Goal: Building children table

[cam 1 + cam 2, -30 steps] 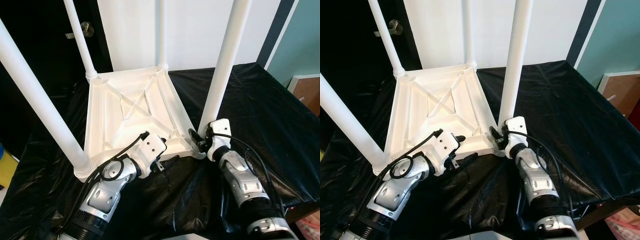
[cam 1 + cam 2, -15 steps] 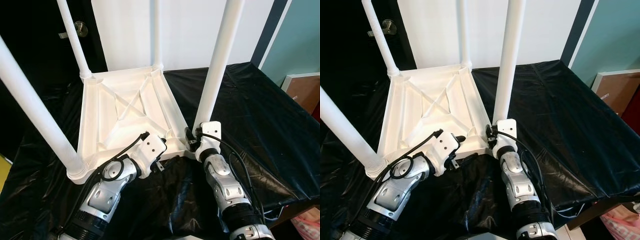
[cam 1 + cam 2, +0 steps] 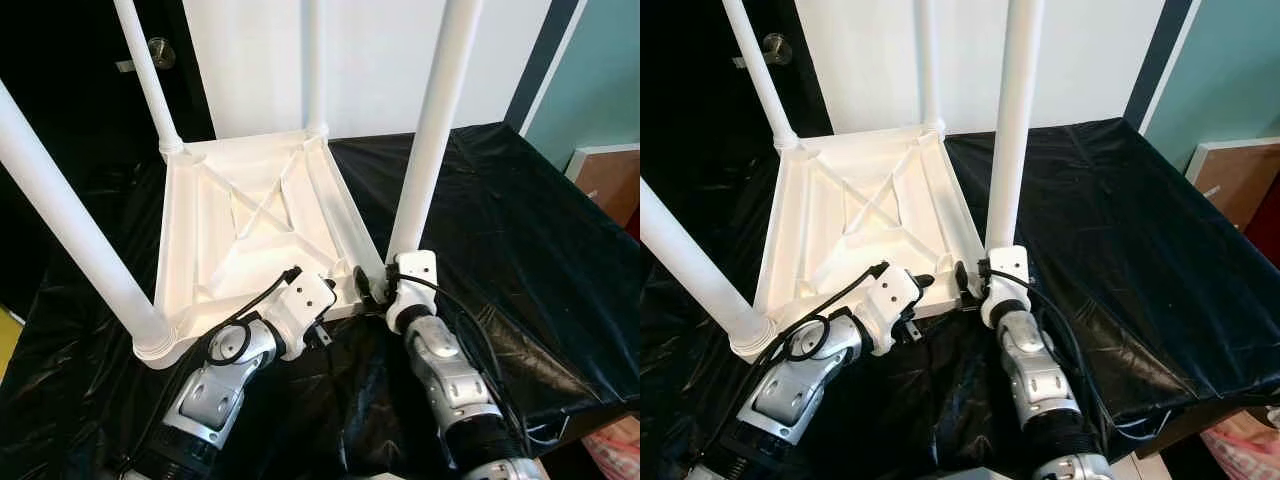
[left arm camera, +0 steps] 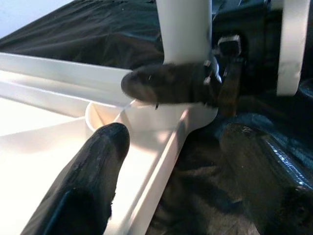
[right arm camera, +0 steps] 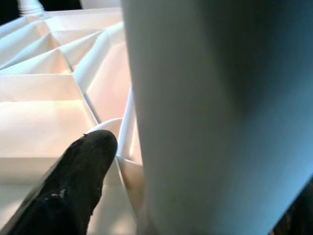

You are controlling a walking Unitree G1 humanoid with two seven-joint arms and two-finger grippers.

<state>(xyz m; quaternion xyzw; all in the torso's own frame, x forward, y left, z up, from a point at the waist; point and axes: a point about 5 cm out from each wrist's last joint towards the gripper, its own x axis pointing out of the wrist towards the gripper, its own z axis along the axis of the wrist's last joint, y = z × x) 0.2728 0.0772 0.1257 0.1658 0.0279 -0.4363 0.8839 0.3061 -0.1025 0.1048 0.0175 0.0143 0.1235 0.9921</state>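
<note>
Your right gripper (image 3: 372,290) is open around the near white tubular plastic leg (image 3: 430,140) of the upturned white table (image 3: 250,225) on the black-covered worktop (image 3: 520,230), while your left gripper (image 3: 322,322), fingers spread, straddles the table's near rim.

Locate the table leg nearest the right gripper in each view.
Left eye view: near-right leg, right of centre, rising from the tabletop's corner.
Right eye view: same leg, centre.
Left wrist view: leg at top, a black finger crossing it.
Right wrist view: leg, close up.
Shared landmark: upturned white tabletop.
</note>
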